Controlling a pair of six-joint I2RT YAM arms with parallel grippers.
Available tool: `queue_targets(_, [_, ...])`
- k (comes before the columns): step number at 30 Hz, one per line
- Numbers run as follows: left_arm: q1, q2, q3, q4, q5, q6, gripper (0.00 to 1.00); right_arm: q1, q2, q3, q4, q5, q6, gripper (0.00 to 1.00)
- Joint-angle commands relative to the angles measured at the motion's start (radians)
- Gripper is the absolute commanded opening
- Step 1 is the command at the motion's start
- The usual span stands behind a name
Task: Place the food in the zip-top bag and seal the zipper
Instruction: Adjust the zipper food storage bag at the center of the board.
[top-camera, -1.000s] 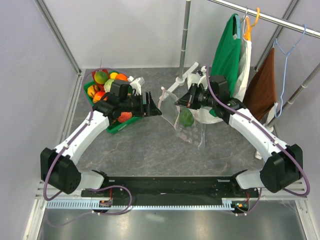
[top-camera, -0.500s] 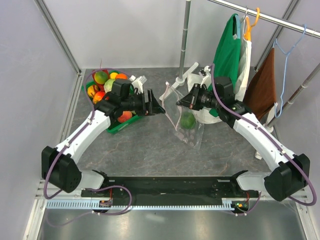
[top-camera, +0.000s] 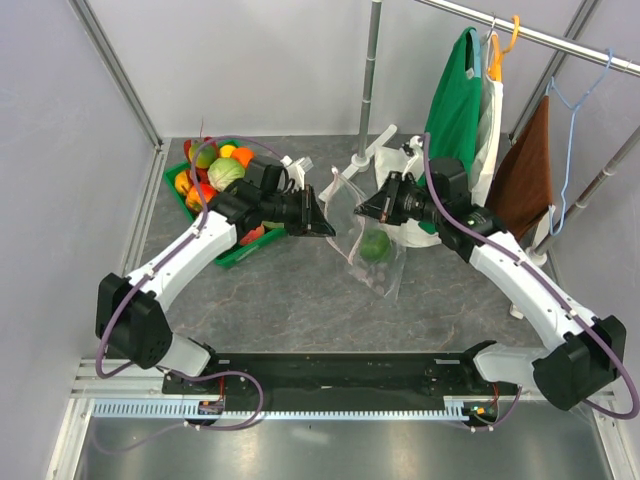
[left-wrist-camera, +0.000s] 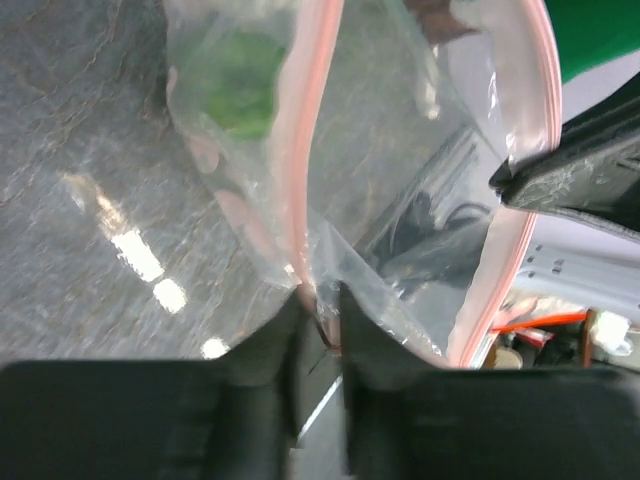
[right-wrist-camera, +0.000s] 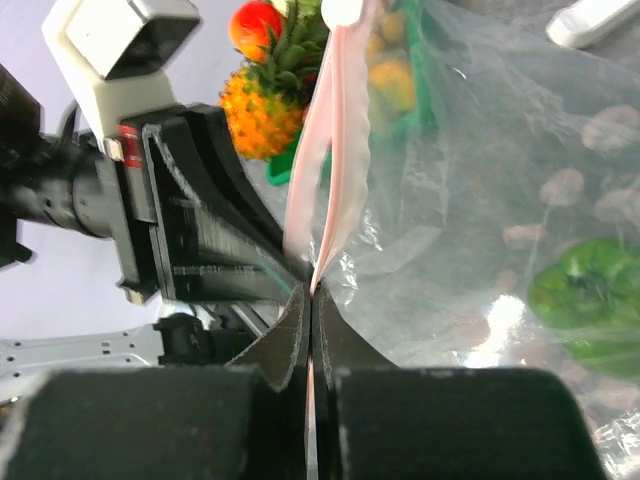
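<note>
The zip-top bag (top-camera: 385, 272) hangs between my two grippers, with a green pepper (top-camera: 375, 245) inside it. My right gripper (right-wrist-camera: 311, 290) is shut on the pink zipper (right-wrist-camera: 335, 130) at one end of the mouth. My left gripper (left-wrist-camera: 320, 300) has its jaws drawn in on the zipper (left-wrist-camera: 297, 170) at the other end, with a thin gap still showing. In the top view the left gripper (top-camera: 325, 228) and right gripper (top-camera: 365, 208) face each other across the bag's top. More food (top-camera: 215, 170) lies in the green tray (top-camera: 235, 258).
A toy pineapple (right-wrist-camera: 262, 100) shows behind the left gripper. A clothes rail at the back right carries green (top-camera: 455, 100), white and brown (top-camera: 525, 175) garments on hangers. A metal pole (top-camera: 370, 75) stands behind the bag, with a white object (top-camera: 385, 145) at its foot.
My left arm moved slightly right to the bag's edge and its jaws narrowed from wide open onto the pink strip. The right gripper kept its grip and shifted slightly.
</note>
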Motion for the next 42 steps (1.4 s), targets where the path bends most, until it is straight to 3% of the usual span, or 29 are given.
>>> queue_targets(1, [0.026,0.011,0.133,-0.173,0.105,0.143,0.08,0.003,-0.084,0.088,-0.066,0.065,-0.054,0.00])
queue_targets(2, [0.028,0.014,0.174,-0.211,0.132,0.172,0.02,0.003,-0.098,0.097,-0.105,0.092,-0.056,0.00])
queue_targets(6, [0.026,0.011,0.214,-0.279,0.363,0.243,0.02,0.003,-0.187,0.135,-0.192,0.137,-0.083,0.00])
queue_targets(10, [0.026,0.017,0.245,-0.319,0.449,0.283,0.02,-0.002,-0.245,0.207,-0.374,0.209,-0.189,0.00])
queue_targets(13, [0.032,0.025,0.257,-0.377,0.387,0.352,0.02,-0.004,-0.285,0.250,-0.489,0.266,-0.264,0.00])
queue_targets(18, [0.043,0.020,0.202,-0.401,0.212,0.402,0.02,-0.004,-0.305,0.211,-0.528,0.321,-0.294,0.00])
queue_targets(27, [0.051,0.051,0.173,-0.373,0.035,0.496,0.07,-0.004,-0.181,0.014,-0.267,0.231,-0.162,0.00])
queue_targets(30, [0.055,0.010,0.159,-0.347,0.006,0.511,0.29,-0.004,-0.166,-0.010,-0.221,0.206,-0.145,0.00])
queue_targets(33, [0.094,-0.059,0.173,-0.332,-0.008,0.531,0.68,-0.002,-0.161,-0.018,-0.204,0.198,-0.140,0.00])
queue_targets(35, [0.173,-0.089,0.211,-0.333,-0.017,0.557,0.80,-0.002,-0.160,-0.016,-0.199,0.189,-0.136,0.00])
queue_targets(36, [0.205,-0.099,0.229,-0.339,-0.026,0.575,0.93,-0.002,-0.158,-0.018,-0.195,0.185,-0.133,0.00])
queue_targets(37, [0.266,-0.103,0.254,-0.373,-0.046,0.600,1.00,-0.002,-0.160,-0.018,-0.193,0.183,-0.131,0.00])
queue_targets(42, [0.373,-0.061,0.401,-0.494,-0.256,0.813,1.00,-0.002,-0.163,-0.017,-0.192,0.171,-0.133,0.00])
